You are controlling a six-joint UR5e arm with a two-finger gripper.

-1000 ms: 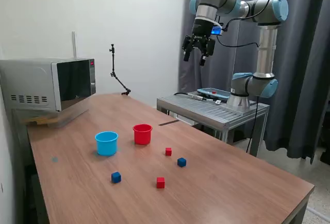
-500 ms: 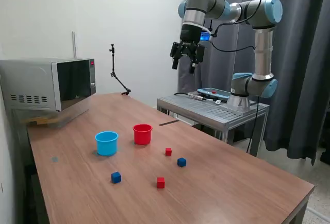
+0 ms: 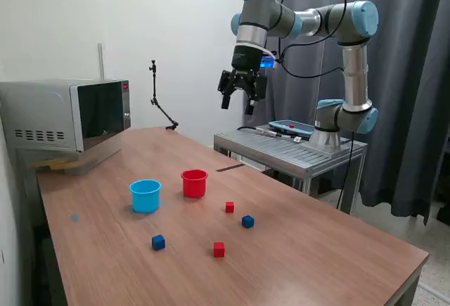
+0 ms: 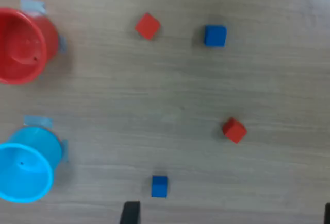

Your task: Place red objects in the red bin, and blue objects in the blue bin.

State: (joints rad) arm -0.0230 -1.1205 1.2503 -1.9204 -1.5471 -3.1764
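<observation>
The gripper [image 3: 237, 100], fingers apart and holding nothing, is swinging from above the side stand toward the table, high over the cubes. All four cubes are lying on the table, unsorted, so picking is only starting.

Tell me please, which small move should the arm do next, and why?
Probably lower the hand toward the red cube nearest the red cup. The hand hangs high above the table, holding nothing, and all four cubes lie loose on the wood; both cups look empty in the wrist view.
</observation>
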